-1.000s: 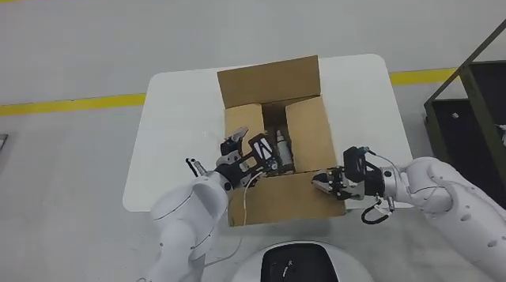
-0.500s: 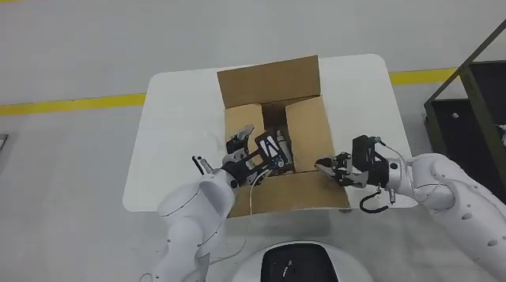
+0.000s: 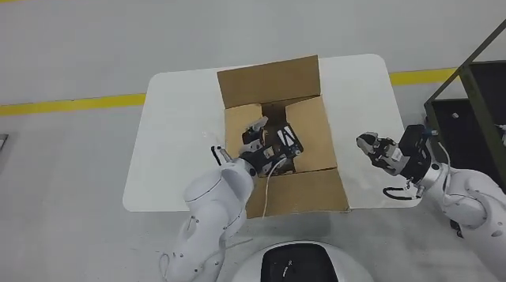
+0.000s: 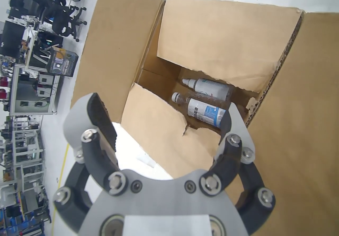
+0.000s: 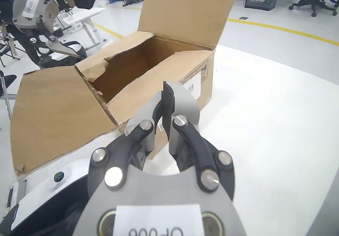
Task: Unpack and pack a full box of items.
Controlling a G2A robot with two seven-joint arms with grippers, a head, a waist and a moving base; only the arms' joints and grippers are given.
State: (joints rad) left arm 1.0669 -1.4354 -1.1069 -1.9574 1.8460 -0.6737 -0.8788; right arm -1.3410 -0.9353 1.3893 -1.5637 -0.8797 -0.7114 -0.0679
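white table (image 3: 174,124) bears the box (image 3: 269,84); left gripper (image 4: 161,111) gapes above its bottles (image 4: 209,112), right gripper (image 5: 166,96) clenched alongside.

The box (image 3: 273,84) is plain brown cardboard, paler along the torn, corrugated flap edges, with a white label (image 5: 194,86) printed in black on one side wall. It stands on a white table (image 3: 174,124). Inside lie a white bottle (image 4: 212,89) with a white cap and faint teal print, and a clear bottle (image 4: 204,112) with a white cap and a white-and-blue wrap. The left end effector (image 4: 164,111) has silver-grey fingers, black pads and black links with bright screws. The right end effector (image 5: 168,94) is coloured alike. The floor (image 3: 79,37) is pale grey, crossed by yellow lines (image 3: 71,106).
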